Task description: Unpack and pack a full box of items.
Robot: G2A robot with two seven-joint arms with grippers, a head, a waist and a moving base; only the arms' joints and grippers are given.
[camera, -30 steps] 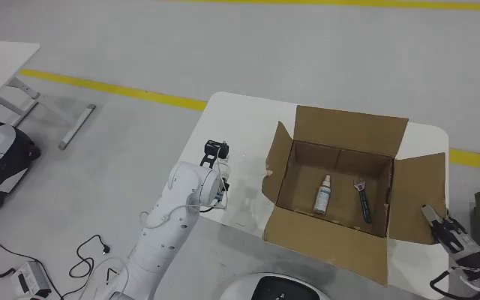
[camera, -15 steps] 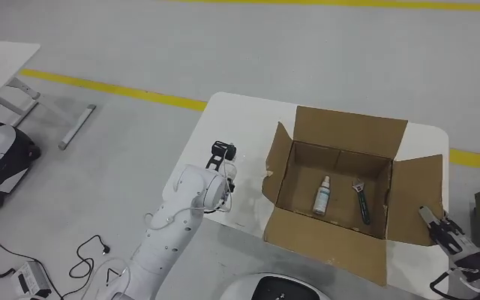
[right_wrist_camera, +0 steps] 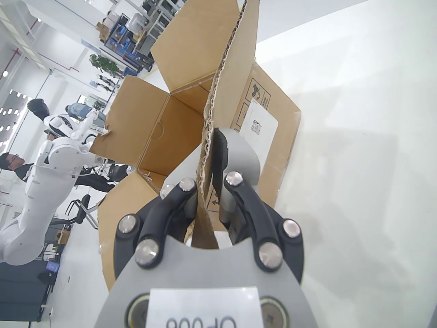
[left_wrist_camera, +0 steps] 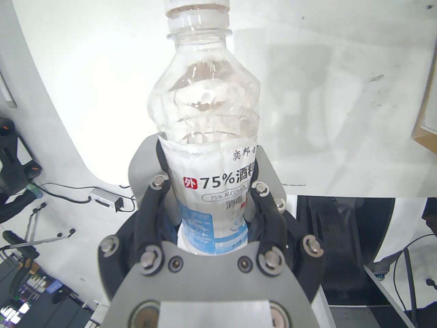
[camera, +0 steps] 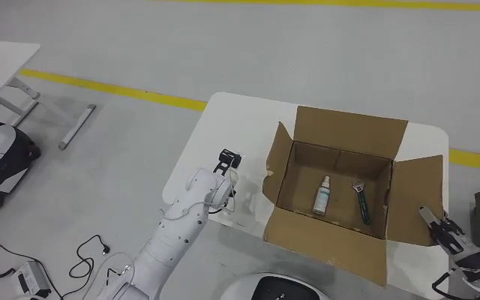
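My left gripper (left_wrist_camera: 208, 172) is shut on a clear bottle (left_wrist_camera: 205, 110) with a white cap and a blue-and-white label, held by its lower body over the white table (left_wrist_camera: 324, 52). In the top view my left arm (camera: 206, 191) hangs above the table's left part, a short way from the open cardboard box (camera: 296, 199). Inside the box lie a small spray bottle (camera: 323, 194) and a wrench (camera: 362, 201). My right gripper (right_wrist_camera: 208, 153) is shut on the edge of the box's right flap (right_wrist_camera: 239, 35); it sits at that flap's outer edge (camera: 437, 227).
The table's rounded edge (camera: 196, 131) runs close behind and beside the left arm. A corner of the box (left_wrist_camera: 425, 121) lies off to one side of the held bottle. Cables and a power brick (left_wrist_camera: 106, 197) lie on the floor below, and another table (camera: 15, 56) stands far left.
The left arm has lowered the bottle a little and shifted it slightly sideways. The right gripper has stayed on the flap, shifting only slightly.
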